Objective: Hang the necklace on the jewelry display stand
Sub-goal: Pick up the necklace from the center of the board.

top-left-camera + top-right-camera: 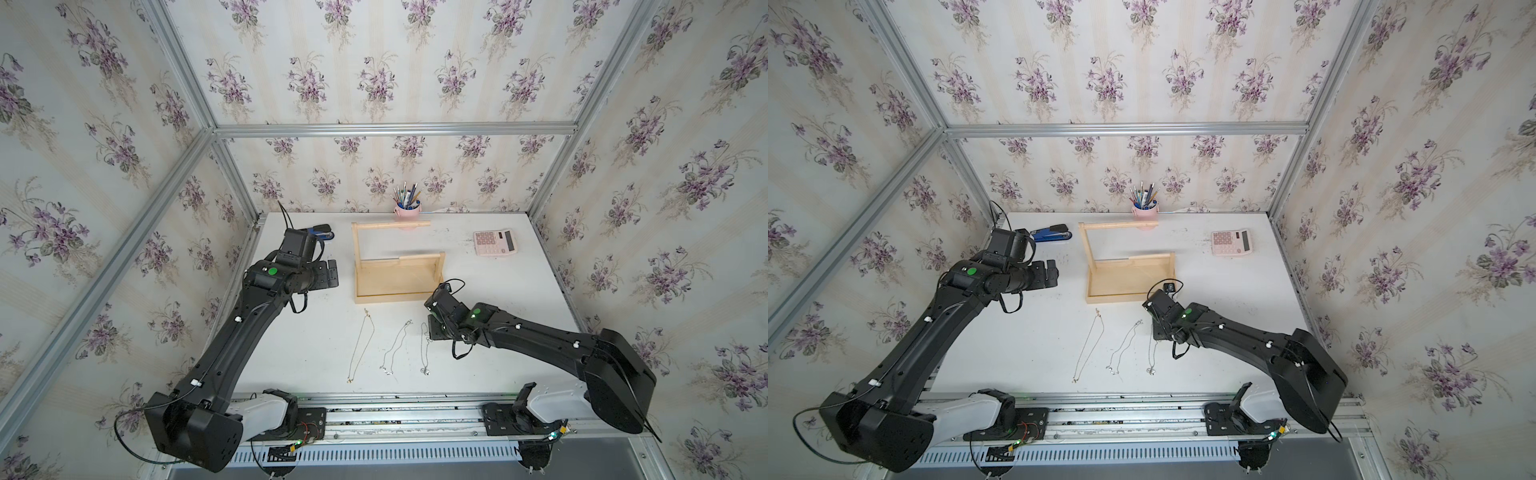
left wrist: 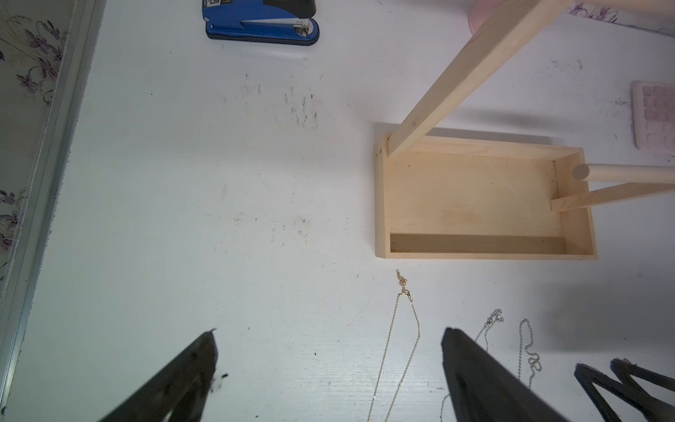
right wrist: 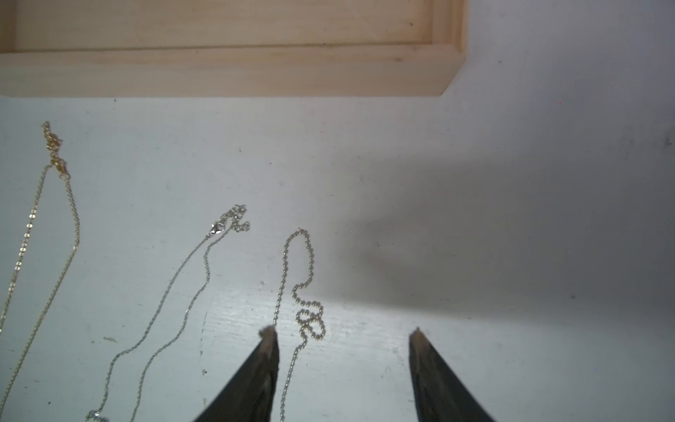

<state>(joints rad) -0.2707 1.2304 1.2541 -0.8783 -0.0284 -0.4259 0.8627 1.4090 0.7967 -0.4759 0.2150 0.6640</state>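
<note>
Right tool (image 3: 342,331) spread, empty, straddling silver ball-chain necklace (image 3: 303,231) lying on white counter (image 1: 291,353) near, in front of pale wooden jewelry display stand (image 1: 395,297). Left tool (image 2: 330,330) spread, idle, left of stand. Pinch chain low, squarely; beads likely slip.

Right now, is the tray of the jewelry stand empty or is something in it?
Empty. In the left wrist view the jewelry display stand shows only bare wood inside its tray.
</note>
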